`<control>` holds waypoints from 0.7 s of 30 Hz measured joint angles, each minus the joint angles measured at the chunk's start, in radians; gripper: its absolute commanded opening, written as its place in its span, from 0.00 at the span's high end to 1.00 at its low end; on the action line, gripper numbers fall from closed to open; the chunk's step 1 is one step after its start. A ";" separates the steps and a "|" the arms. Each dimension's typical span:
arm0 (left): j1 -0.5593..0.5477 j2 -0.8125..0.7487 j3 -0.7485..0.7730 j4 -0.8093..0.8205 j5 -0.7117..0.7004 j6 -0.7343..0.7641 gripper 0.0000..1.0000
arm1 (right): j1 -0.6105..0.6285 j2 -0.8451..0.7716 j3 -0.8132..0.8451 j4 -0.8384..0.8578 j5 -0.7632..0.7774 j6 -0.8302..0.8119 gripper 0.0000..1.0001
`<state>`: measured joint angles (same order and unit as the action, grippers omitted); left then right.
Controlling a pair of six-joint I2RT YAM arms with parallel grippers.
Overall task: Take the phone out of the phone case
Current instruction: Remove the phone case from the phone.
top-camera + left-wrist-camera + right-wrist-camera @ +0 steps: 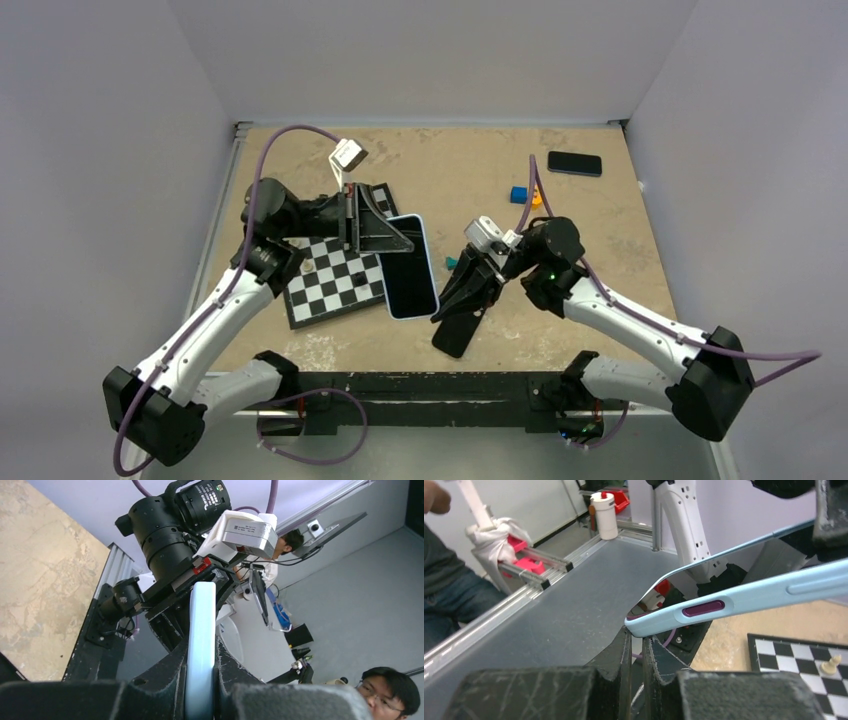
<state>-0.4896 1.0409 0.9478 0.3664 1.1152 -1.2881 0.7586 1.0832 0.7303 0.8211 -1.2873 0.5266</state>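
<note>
The flat phone with black screen point(410, 268) is clamped by the left gripper point(398, 240) above the middle of the beige table point(600, 230). The thin light-blue phone case point(455, 335) is grasped by the right gripper point(470, 298), closer to the near edge.

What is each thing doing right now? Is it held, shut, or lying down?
Phone: still in its case, held, screen dark.
Case: still on the phone, held at one end.
Left fingers: shut on the phone.
Right fingers: shut on the case.
Spare phone: lying flat, untouched.
</note>
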 measured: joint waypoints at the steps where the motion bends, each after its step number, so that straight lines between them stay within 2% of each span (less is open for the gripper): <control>1: 0.005 -0.007 0.000 0.009 -0.001 -0.018 1.00 | 0.005 0.020 0.026 0.011 -0.023 -0.009 1.00; 8: 0.010 -0.039 -0.001 0.042 -0.047 -0.081 1.00 | 0.015 0.063 0.109 0.019 -0.059 -0.029 1.00; 9: 0.010 -0.040 -0.001 0.044 -0.054 -0.082 1.00 | 0.015 0.061 0.112 -0.003 -0.049 -0.038 0.96; 11: 0.012 -0.048 -0.001 0.035 -0.085 -0.074 1.00 | 0.017 0.047 0.112 -0.060 -0.007 -0.053 0.61; 13: 0.012 -0.066 0.001 -0.006 -0.114 -0.038 1.00 | 0.017 0.023 0.092 -0.093 0.058 -0.059 0.44; 14: 0.010 -0.077 0.003 -0.039 -0.127 -0.014 1.00 | 0.014 0.009 0.072 -0.101 0.093 -0.057 0.41; 17: -0.005 -0.111 0.024 -0.167 -0.153 0.085 1.00 | 0.008 -0.051 -0.010 -0.151 0.211 -0.052 0.40; 21: -0.013 -0.127 0.057 -0.266 -0.167 0.175 1.00 | 0.000 -0.140 -0.087 -0.261 0.302 -0.021 0.47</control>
<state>-0.5022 0.9134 1.0046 0.1005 0.9482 -1.1126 0.7582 0.9428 0.6430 0.5602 -0.9852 0.5053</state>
